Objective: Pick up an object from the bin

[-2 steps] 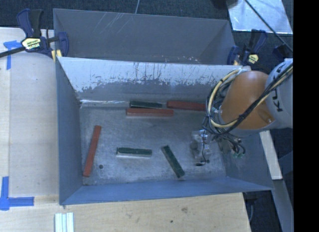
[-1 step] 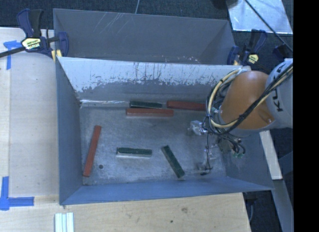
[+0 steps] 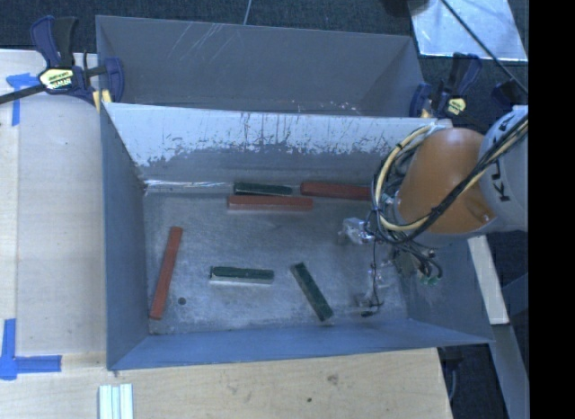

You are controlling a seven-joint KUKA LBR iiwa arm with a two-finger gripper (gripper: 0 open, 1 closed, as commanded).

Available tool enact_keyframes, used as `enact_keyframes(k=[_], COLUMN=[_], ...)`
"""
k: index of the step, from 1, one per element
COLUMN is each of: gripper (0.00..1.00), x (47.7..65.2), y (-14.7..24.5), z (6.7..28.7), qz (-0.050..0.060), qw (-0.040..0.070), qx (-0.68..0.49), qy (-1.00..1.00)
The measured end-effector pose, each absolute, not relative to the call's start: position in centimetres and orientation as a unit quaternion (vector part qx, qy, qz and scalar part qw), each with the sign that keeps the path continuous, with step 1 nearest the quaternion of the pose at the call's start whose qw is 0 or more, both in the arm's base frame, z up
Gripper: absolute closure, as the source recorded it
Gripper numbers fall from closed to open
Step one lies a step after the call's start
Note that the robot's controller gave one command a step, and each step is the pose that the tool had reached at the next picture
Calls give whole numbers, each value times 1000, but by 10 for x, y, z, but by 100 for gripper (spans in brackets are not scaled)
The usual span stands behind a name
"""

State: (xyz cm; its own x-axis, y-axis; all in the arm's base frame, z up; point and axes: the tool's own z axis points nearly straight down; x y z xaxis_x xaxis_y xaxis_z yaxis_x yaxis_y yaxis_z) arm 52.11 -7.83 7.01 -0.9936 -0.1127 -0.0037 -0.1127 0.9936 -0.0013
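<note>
My gripper [image 3: 370, 304] hangs low over the bin's front right corner, close to the floor, and I see nothing held in it. The nearest thing is a dark green bar [image 3: 312, 292] lying at a slant on the floor just to its left, a short gap away. Further left, a second dark green bar [image 3: 241, 274] lies flat and level near the middle of the floor.
A red bar [image 3: 166, 271] lies lengthwise by the left wall. Along the back wall lie a dark green bar [image 3: 263, 190], a red bar [image 3: 269, 201] just in front of it, and another red bar [image 3: 334, 191]. The arm's orange cover and cables hang over the right side.
</note>
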Motion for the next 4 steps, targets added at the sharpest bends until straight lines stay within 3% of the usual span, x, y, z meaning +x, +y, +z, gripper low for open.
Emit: enact_keyframes(k=[1,2,3,4], gripper=[0,0,0,0], x=[534,552,538,531], y=[-43,-22,14,30], z=[87,88,89,86], qz=[0,0,0,0], qw=[1,2,1,1], qx=[-43,-132,-275,-216], qy=[999,991,961,976])
